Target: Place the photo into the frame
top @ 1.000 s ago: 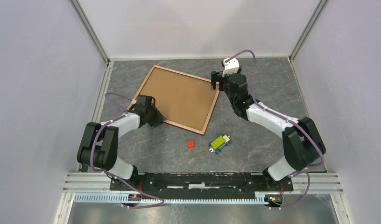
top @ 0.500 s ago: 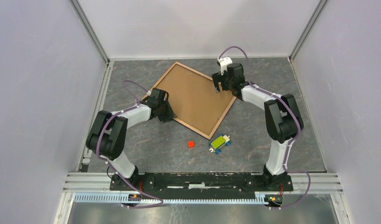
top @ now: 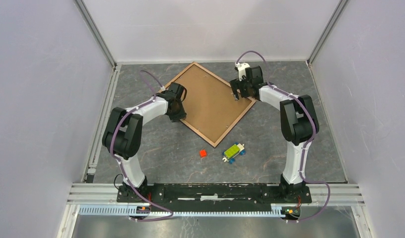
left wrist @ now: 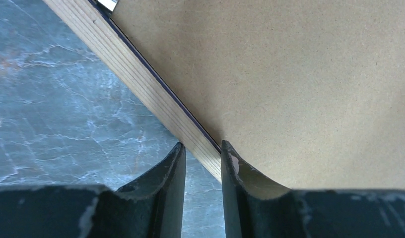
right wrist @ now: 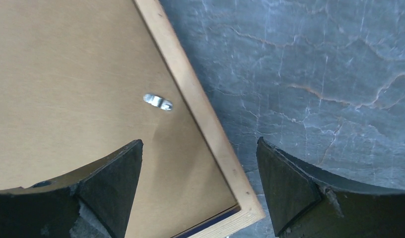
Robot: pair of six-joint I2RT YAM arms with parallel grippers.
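Top view high at near edge, facing down over the table (top: 270,163), wrist views close above opposite frame (left wrist: 141,84) edges

frame (left wrist: 141,82): pale wood, fine grain — matt
board (left wrist: 290,74): brown fibreboard, matt, faintly rough
clip (right wrist: 158,102): shiny metal
counter (right wrist: 314,74): grey marbled — smooth, low sheen
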